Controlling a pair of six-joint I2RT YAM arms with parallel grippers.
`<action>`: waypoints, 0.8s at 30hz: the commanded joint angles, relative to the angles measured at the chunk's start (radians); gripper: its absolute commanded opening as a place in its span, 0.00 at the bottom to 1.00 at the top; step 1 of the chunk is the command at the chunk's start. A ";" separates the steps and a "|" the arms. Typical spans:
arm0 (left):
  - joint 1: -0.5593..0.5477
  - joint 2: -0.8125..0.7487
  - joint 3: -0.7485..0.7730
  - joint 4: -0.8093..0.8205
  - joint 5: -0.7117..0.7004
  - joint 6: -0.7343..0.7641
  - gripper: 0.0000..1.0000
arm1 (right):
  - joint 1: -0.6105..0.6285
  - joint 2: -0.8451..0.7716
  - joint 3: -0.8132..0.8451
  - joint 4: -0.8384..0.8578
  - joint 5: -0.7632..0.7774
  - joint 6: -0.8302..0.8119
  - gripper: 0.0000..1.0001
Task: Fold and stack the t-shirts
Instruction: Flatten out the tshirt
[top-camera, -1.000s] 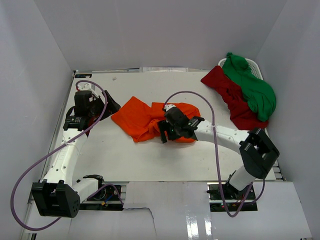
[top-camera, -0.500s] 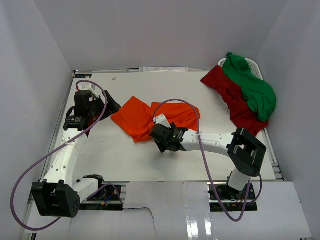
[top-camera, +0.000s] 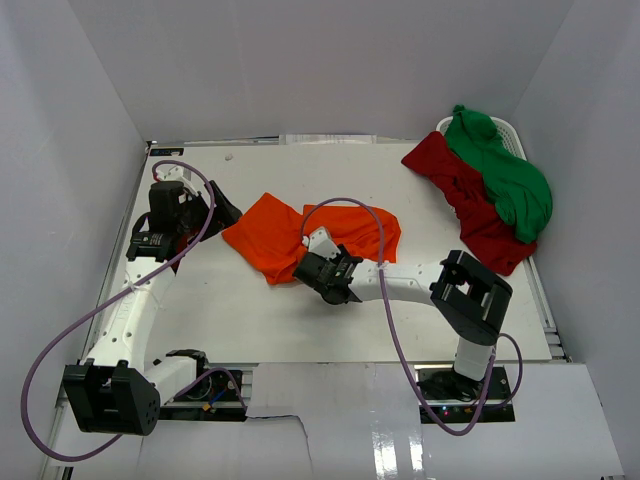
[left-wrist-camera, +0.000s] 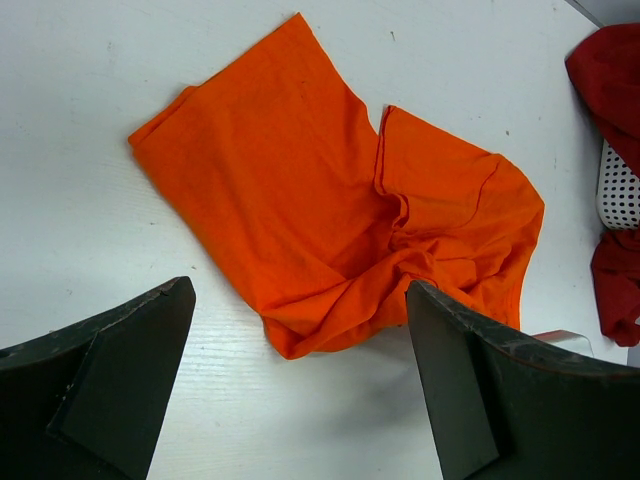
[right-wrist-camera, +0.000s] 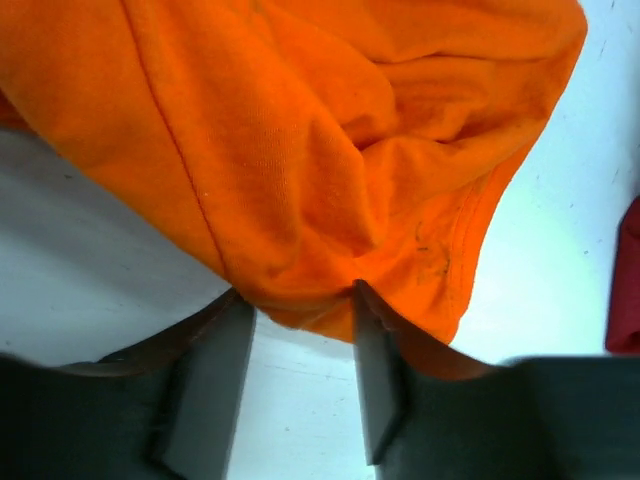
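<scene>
The right gripper (right-wrist-camera: 298, 298) now sits further left at the orange t-shirt's (right-wrist-camera: 300, 150) near edge, its jaws narrowing round a fold, whether clamped I cannot tell, so spreading can start; the left gripper (left-wrist-camera: 300, 288) gapes empty.

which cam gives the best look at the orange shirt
Left wrist: the orange t-shirt lies nearly whole and uncovered, folds clear. Top external shows it small, its near edge hidden under the right end effector. Right wrist shows only a bunched close-up of one edge.
</scene>
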 joint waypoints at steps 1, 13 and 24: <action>0.004 -0.009 0.035 -0.005 0.014 0.007 0.98 | 0.006 -0.017 0.021 0.051 0.071 -0.031 0.45; 0.004 -0.009 0.033 -0.003 0.019 0.010 0.98 | -0.051 -0.219 0.052 0.043 -0.534 -0.019 0.08; 0.006 -0.011 0.033 0.000 0.033 0.008 0.98 | -0.836 -0.321 -0.132 0.183 -1.316 0.012 0.49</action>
